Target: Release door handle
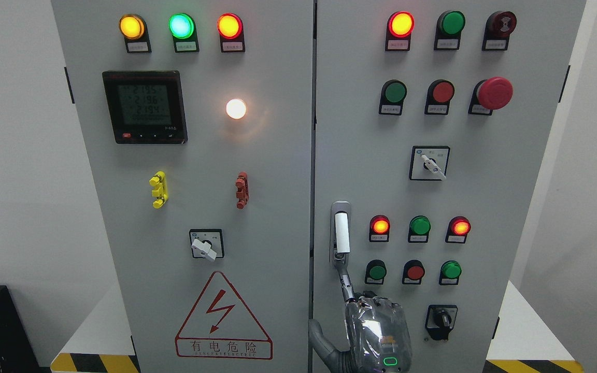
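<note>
At the upper left of the frame, a digital meter (144, 107) sat on the left door below three lit lamps, with a red lightning warning triangle (223, 317) lower down. Right of the centre seam, the door handle (341, 233) stood upright on the right door. Beneath it, at the bottom centre, the right hand (373, 324) reached up, one extended finger (344, 277) touching the handle's lower end; the other fingers were hidden, so its grip could not be told. Farther right, a red emergency button (494, 93) sat high.

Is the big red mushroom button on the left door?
No, the red mushroom button sits on the right door, upper right.
</note>
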You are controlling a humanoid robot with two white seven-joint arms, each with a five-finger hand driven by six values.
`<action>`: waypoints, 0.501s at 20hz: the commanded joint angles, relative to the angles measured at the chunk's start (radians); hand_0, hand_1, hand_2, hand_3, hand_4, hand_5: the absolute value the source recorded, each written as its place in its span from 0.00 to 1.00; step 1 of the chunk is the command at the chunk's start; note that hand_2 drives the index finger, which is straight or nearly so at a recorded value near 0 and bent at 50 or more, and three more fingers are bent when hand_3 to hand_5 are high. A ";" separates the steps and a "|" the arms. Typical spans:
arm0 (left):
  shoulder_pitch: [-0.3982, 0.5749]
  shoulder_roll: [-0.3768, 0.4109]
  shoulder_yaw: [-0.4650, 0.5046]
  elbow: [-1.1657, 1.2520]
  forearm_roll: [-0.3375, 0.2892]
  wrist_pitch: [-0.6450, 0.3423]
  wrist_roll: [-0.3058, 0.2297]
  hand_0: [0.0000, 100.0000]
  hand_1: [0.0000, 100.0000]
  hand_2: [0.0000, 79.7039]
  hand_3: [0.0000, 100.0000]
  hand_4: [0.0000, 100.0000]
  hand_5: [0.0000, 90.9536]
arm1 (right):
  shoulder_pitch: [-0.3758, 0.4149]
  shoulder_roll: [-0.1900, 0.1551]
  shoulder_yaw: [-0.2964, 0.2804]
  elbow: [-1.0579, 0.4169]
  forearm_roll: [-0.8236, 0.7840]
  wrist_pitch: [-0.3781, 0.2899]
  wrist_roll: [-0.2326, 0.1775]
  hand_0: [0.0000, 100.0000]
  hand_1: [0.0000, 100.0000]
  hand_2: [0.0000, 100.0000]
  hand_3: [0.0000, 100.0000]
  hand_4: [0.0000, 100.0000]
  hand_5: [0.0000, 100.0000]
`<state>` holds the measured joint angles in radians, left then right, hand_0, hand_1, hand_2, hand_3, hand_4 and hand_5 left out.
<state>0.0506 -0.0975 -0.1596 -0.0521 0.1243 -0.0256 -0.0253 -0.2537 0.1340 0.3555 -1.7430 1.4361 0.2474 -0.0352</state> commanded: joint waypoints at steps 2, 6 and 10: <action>0.000 -0.001 0.000 0.000 0.000 -0.002 -0.001 0.00 0.00 0.06 0.11 0.01 0.00 | 0.002 0.001 -0.001 -0.001 -0.002 0.000 -0.002 0.30 0.23 0.00 0.81 0.74 0.75; 0.000 -0.001 0.000 0.000 0.000 -0.002 -0.001 0.00 0.00 0.06 0.11 0.01 0.00 | 0.001 -0.001 -0.001 -0.013 -0.002 0.000 -0.003 0.30 0.23 0.00 0.81 0.74 0.75; 0.000 -0.001 0.000 0.000 0.000 -0.004 -0.001 0.00 0.00 0.06 0.11 0.01 0.00 | 0.001 -0.001 -0.001 -0.027 -0.003 -0.002 -0.003 0.30 0.23 0.00 0.81 0.74 0.75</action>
<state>0.0506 -0.0975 -0.1596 -0.0522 0.1243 -0.0285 -0.0253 -0.2533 0.1339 0.3548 -1.7435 1.4338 0.2475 -0.0375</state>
